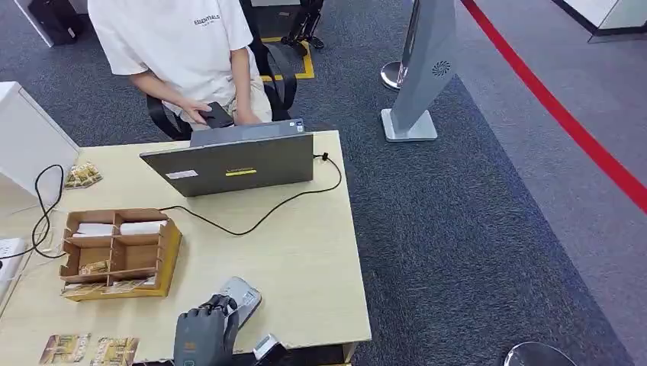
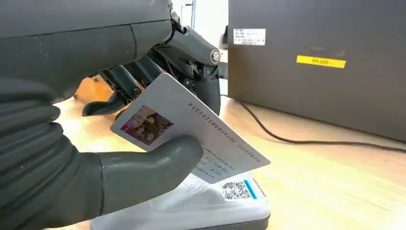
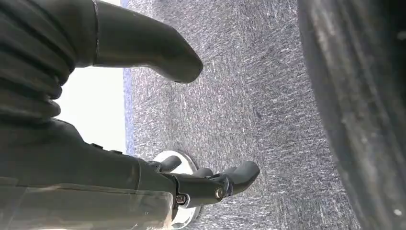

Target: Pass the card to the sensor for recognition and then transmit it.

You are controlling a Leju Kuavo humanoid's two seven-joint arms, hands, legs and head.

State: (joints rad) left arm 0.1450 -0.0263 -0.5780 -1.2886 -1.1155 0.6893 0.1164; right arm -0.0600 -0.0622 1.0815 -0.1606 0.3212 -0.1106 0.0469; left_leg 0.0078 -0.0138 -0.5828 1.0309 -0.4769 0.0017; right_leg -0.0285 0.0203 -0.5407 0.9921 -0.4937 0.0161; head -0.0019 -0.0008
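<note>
Holding a card (image 2: 191,127) tilted just above a white sensor (image 2: 201,206), the left hand (image 2: 143,120) pinches it between thumb and fingers, low in the head view near the worktop's (image 1: 305,252) front edge. The right hand (image 3: 201,184) hangs over carpet, fingers apart, holding nothing. A person (image 1: 183,46) sits behind a laptop (image 1: 236,162) at the upper left. The card could likely slip from the thumb, or stay too steeply tilted for the sensor to read it.
</note>
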